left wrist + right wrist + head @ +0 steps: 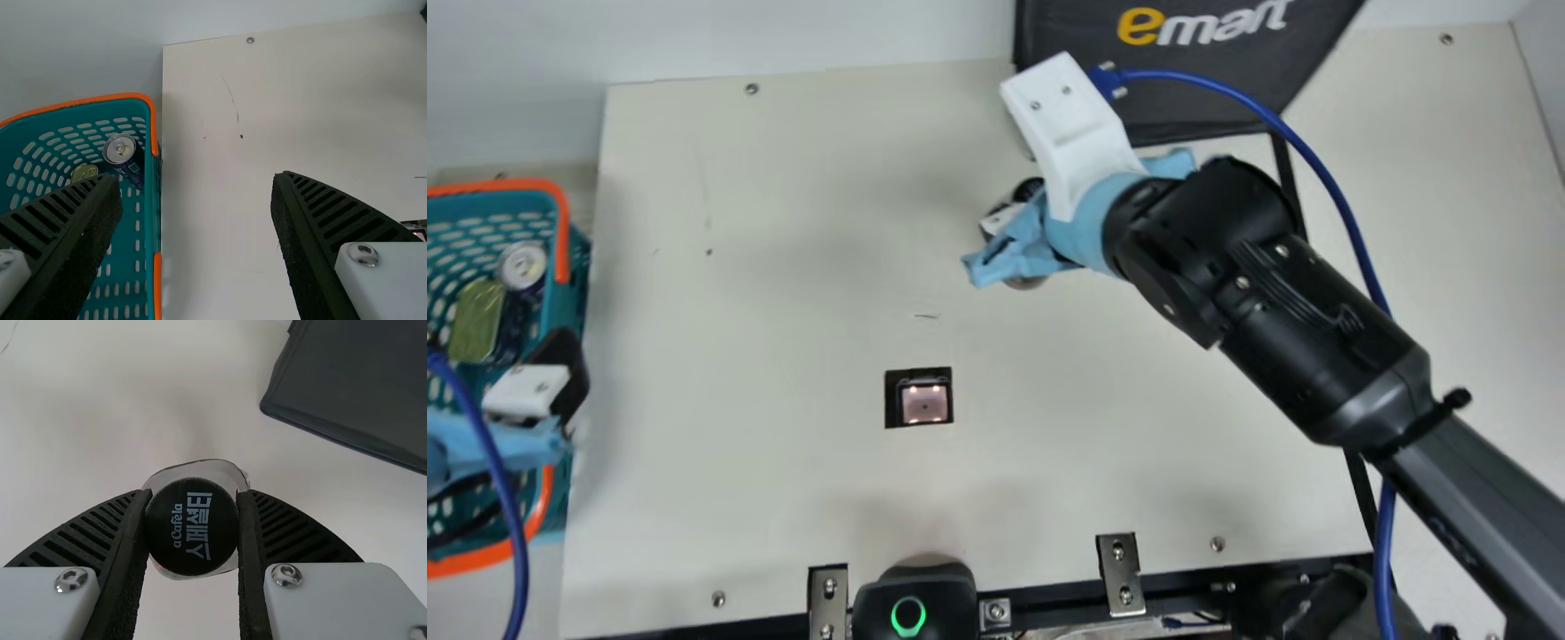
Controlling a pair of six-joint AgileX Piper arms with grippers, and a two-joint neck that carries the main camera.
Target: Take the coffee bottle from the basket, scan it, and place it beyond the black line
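At the upper middle of the main view is my right gripper [1063,133], left of the black line [1289,187]. Part of the coffee bottle [1000,220] shows beside its blue cover. In the right wrist view my right gripper [193,527] is shut on the coffee bottle [192,527], its black cap between both fingers. My left gripper [560,378] is at the right side of the teal basket [560,307]. Seen in the left wrist view, my left gripper [197,213] stands open with nothing between its fingers, across the rim of the basket [155,127].
A dark can [522,265] and a gold-green item [478,320] lie in the basket. The square scanner window [925,403] is set into the middle of the table [738,480]. A black bag [1183,80] stands at the back; a black device [914,597] is at the front edge.
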